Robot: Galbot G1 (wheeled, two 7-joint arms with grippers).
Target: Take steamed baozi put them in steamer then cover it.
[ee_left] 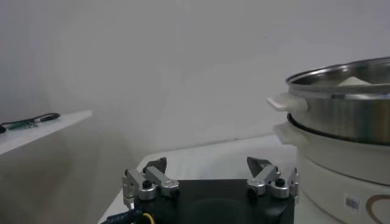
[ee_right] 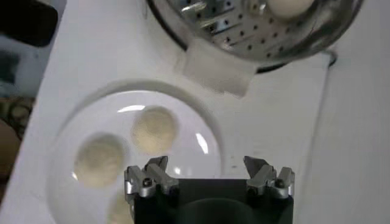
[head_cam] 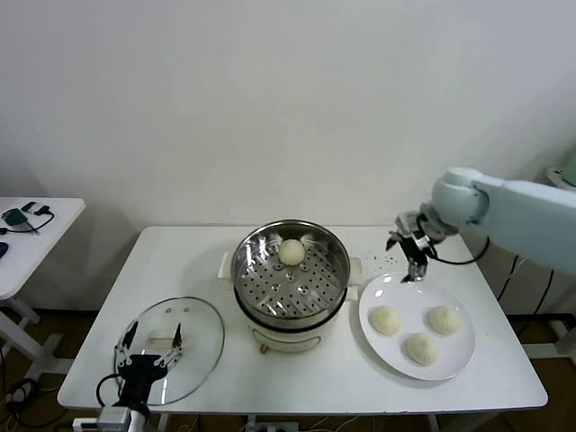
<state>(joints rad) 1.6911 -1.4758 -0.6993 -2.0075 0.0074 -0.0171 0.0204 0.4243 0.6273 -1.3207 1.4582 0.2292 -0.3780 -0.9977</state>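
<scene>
Left to right across the white table. One cover lies flat at the near left corner, its cream handle up. The left gripper sits over the cover's near edge, fingers spread wide and holding nothing; its arm is cut off at the bottom of the head view.

One steamer stands at the table's centre, uncovered. One baozi rests on its perforated floor toward the far side; the white base below is largely hidden by the steel basket.

One white plate lies to the right of the steamer, apart from it, carrying three baozi — one nearest the steamer, one on the right, one at the front. Count: four in all.

The right gripper hangs above the plate's far rim, fingers parted and empty. In the right wrist view only two buns are whole; the third is partly hidden behind the gripper body.
</scene>
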